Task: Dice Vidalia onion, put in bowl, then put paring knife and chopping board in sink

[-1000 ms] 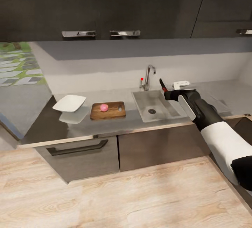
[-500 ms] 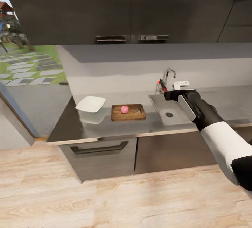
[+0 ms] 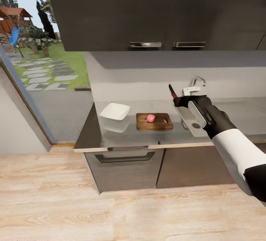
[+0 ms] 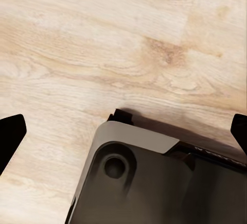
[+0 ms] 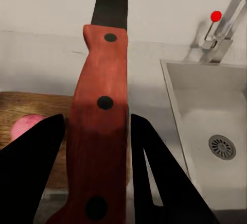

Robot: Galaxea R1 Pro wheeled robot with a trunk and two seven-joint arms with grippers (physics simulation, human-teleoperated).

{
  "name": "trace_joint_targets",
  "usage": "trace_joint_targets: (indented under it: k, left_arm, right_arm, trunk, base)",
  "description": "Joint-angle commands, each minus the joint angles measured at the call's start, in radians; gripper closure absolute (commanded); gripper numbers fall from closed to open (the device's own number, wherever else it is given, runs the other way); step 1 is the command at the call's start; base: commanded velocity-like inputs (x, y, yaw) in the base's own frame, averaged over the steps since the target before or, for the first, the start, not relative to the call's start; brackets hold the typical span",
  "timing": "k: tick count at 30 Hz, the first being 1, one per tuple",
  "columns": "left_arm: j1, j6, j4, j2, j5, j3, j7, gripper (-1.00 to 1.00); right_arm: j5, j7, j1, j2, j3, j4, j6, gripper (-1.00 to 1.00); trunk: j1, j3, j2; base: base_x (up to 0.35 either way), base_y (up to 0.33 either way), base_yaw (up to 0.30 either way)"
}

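Right claw clamping the paring knife upright above the surface; left claw hanging apart over the floor.

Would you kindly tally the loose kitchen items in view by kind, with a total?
Bowl: 1
Chopping board: 1
Onion: 1, on the board
Paring knife: 1, in the right hand
Total: 4
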Motion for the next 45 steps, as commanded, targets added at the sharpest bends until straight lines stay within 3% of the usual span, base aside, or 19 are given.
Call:
trace_joint_targets:
  k: [1,8,31,36,37,38,45]
  left_arm:
    - [-0.002,-0.007,0.004,-0.001,0.002,0.001,0.001,-1.00]
    - [-0.002,-0.007,0.004,-0.001,0.002,0.001,0.001,-1.00]
    - [-0.002,-0.006,0.004,0.000,0.002,0.001,0.002,-1.00]
    - [-0.002,-0.007,0.003,0.000,0.002,0.001,0.003,-1.00]
    - [-0.002,-0.007,0.003,-0.001,0.003,0.001,0.004,-1.00]
    - [-0.002,-0.007,0.002,-0.002,0.003,0.001,0.005,-1.00]
    - [-0.002,-0.010,0.000,0.004,0.002,-0.001,-0.001,-1.00]
  right_arm:
    - [-0.013,-0.007,-0.001,-0.002,0.005,0.004,0.002,1.00]
    - [-0.007,-0.005,-0.001,-0.001,0.006,0.077,-0.073,1.00]
    - [-0.006,0.001,0.000,0.000,0.008,0.118,-0.084,1.00]
    - [-0.007,0.001,0.000,0.002,0.063,0.119,-0.084,1.00]
    - [-0.008,0.002,0.000,0.003,0.099,0.120,-0.086,1.00]
    - [-0.009,0.002,0.000,0.002,0.106,0.120,-0.086,1.00]
    - [-0.006,0.020,0.006,0.037,0.091,0.079,-0.093,1.00]
  trunk:
    - [0.001,-0.001,-0.002]
    - [0.001,0.002,-0.002]
    - [0.001,0.002,-0.002]
    - [0.001,0.002,-0.002]
    - [0.001,0.002,-0.002]
    - [0.001,0.002,-0.002]
    - [0.001,0.002,-0.002]
  base:
    - [0.000,0.057,0.117]
    - [0.000,0.057,0.028]
    - [0.000,0.240,0.000]
    - [0.000,0.010,0.000]
    - [0.000,0.002,0.000]
    - [0.000,0.000,0.000]
    - [0.000,0.000,0.000]
